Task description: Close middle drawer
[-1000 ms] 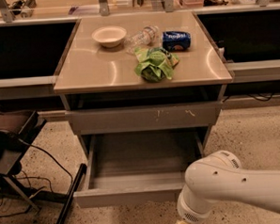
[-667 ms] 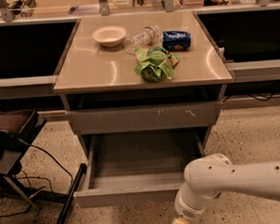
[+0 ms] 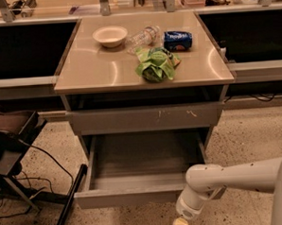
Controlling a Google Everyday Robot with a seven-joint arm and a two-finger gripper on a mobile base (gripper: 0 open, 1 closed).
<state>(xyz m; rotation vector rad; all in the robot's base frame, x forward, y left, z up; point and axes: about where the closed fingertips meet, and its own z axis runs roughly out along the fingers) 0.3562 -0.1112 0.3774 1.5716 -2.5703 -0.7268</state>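
Note:
The middle drawer (image 3: 134, 157) stands pulled out below the tabletop, showing its bare grey box interior. Its plain front panel (image 3: 122, 197) is the part nearest me. Above it is a shut drawer front with pale scratch marks (image 3: 179, 115). My white arm (image 3: 229, 176) reaches in from the lower right, in front of the right end of the open drawer's front panel. My gripper (image 3: 180, 224) hangs at the bottom edge of the view, just in front of and below that panel, and is mostly cut off.
On the beige tabletop (image 3: 96, 69) lie a white bowl (image 3: 109, 35), a clear plastic bottle (image 3: 144, 37), a blue can (image 3: 177, 40) and a green bag (image 3: 155, 64). A dark chair with cables (image 3: 10, 145) stands at the left on the speckled floor.
My arm and gripper have moved mainly down in front of the drawer's front panel. The drawer is as far out as before.

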